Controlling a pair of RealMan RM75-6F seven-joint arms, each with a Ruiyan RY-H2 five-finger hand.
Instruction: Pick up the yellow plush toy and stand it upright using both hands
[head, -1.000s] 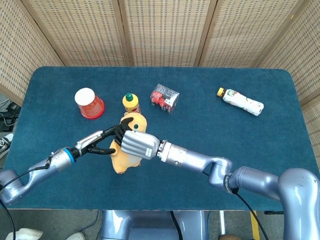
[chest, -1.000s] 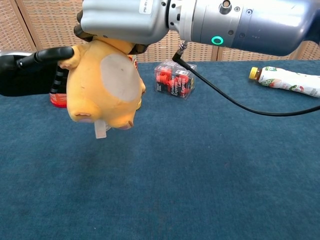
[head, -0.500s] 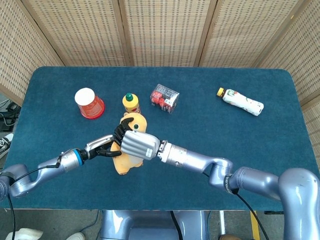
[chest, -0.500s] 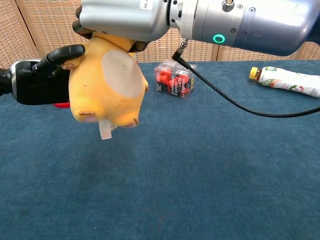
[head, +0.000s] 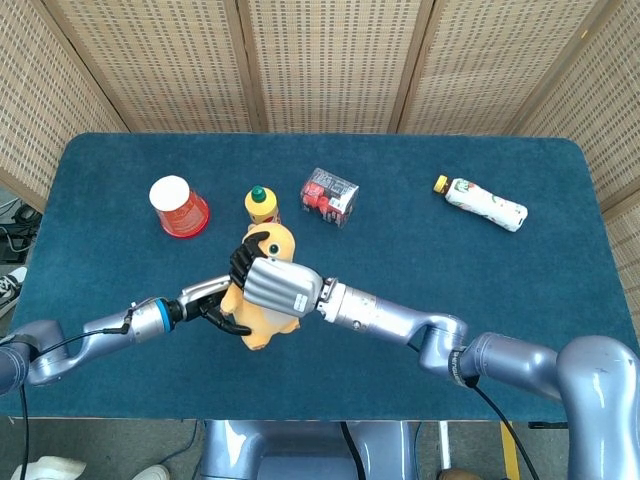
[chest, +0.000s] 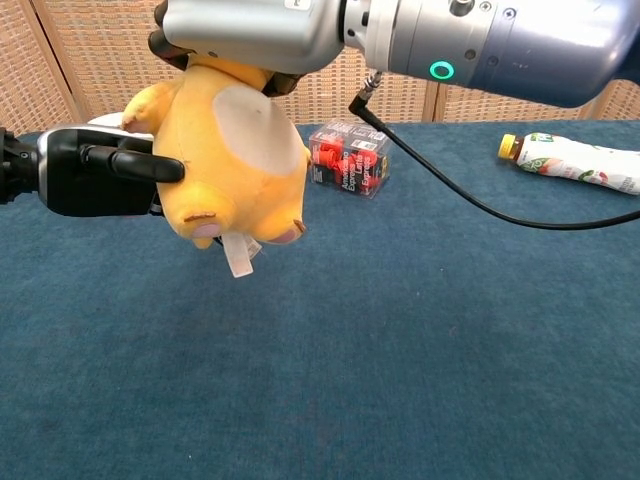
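Since the earlier frame the toy swung right; right hand gripped its head from above, left hand pressed its left side, base hanging above the desk.

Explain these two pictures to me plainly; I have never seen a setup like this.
Both pictures come from the robot's own cameras: one looks down from its head, one looks forward from its chest. It has two metal arms, each ending in a robot hand. The right robot hand grips the yellow plush toy from above, lifted clear of the blue table. The left robot hand touches the toy's side. On the table lie a red cup, a small yellow bottle, a clear box and a white bottle on its side.
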